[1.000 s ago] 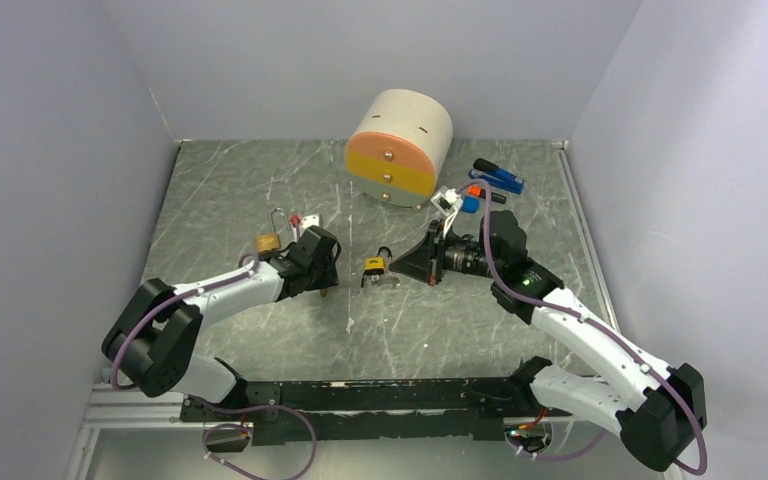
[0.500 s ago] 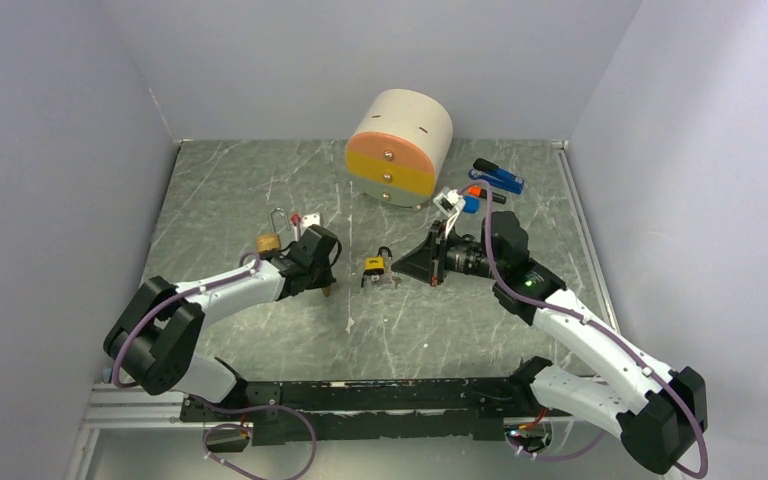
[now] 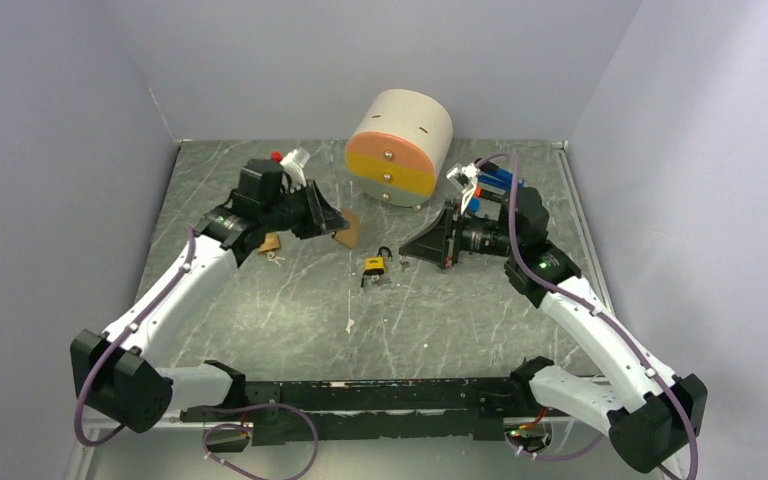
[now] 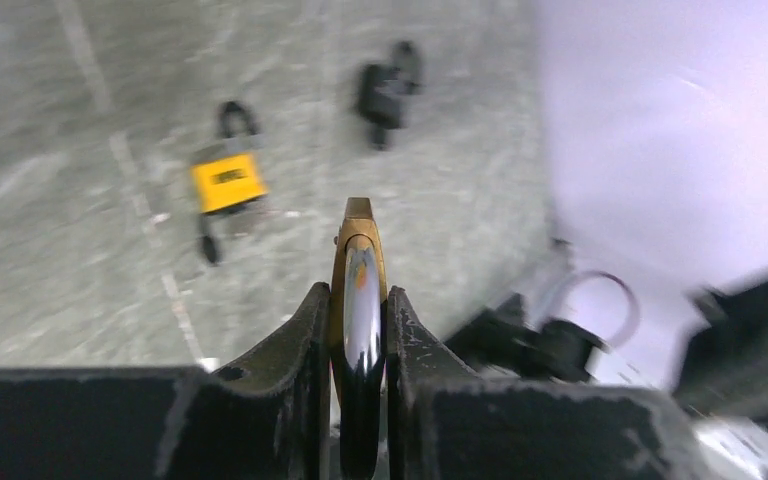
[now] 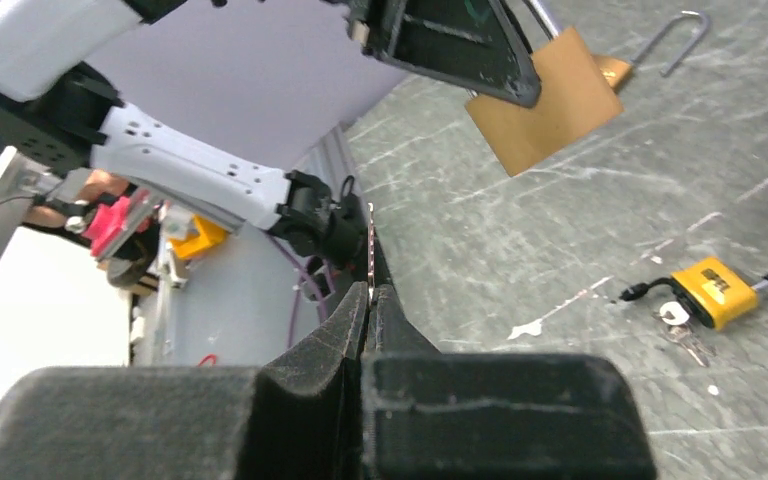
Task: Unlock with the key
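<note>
My left gripper (image 3: pixel 332 226) is shut on a brass padlock (image 3: pixel 348 229) and holds it above the table, left of centre. In the left wrist view the padlock (image 4: pixel 358 250) shows edge-on between the fingers (image 4: pixel 310 320). My right gripper (image 3: pixel 423 248) is shut on a thin silver key (image 5: pixel 371 245), whose blade sticks out past the fingertips (image 5: pixel 352 310). It faces the held padlock (image 5: pixel 545 105), some way apart. A yellow padlock (image 3: pixel 373 266) lies on the table between the arms, with loose keys (image 5: pixel 682 325) beside it.
A second brass padlock (image 3: pixel 270 243) with an open shackle (image 5: pixel 675 40) lies under the left arm. A cream drum with orange and yellow drawer fronts (image 3: pixel 400 145) stands at the back. A blue-handled tool (image 3: pixel 497 178) lies behind the right wrist. A white scrap (image 3: pixel 349 326) lies near the front.
My left arm has risen from the table and swung back, lifting the brass padlock into the air. My right gripper has moved slightly back and up with the key.
</note>
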Robot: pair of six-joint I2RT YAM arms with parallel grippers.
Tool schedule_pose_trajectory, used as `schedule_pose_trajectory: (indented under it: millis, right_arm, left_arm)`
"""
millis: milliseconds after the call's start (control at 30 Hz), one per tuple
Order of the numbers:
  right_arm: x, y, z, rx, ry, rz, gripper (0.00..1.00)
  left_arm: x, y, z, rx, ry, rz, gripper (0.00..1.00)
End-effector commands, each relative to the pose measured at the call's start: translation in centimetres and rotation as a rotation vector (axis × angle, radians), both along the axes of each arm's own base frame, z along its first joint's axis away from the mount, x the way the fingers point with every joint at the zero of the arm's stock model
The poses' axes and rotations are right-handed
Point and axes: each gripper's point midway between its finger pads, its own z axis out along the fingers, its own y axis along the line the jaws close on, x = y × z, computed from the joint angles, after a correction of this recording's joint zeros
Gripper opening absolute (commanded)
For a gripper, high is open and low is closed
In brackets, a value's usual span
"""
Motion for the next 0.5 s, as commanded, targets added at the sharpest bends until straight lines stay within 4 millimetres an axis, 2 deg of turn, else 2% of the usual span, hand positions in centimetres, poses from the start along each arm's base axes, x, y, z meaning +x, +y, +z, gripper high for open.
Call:
schedule_pose_trajectory:
  millis: [0, 67, 200, 367, 467]
  right_arm:
    - [-2.6, -0.1, 4.3, 0.067, -0.006, 0.149, 0.00]
    - [-3.6, 0.0, 5.6, 0.104, -0.012, 0.204, 0.00]
    - [-5.3, -0.1, 6.8, 0.121, 0.003, 0.311, 0.00]
    - [-6.2, -0.7, 6.9, 0.093, -0.010, 0.318, 0.00]
    - [-6.6, -0.7, 7.1, 0.101, 0.012, 0.332, 0.00]
  left_arm:
    - [-5.8, -2.9, 11.1, -0.317, -0.080, -0.346, 0.03]
    - [-7.7, -3.4, 14.1, -0.395, -0.100, -0.466, 0.03]
    - [-10.3, -4.0, 17.8, -0.534, -0.074, -0.636, 0.02]
    - [-11.6, -4.0, 19.6, -0.618, -0.042, -0.744, 0.03]
    - [-11.4, -4.2, 20.0, -0.649, -0.026, -0.749, 0.02]
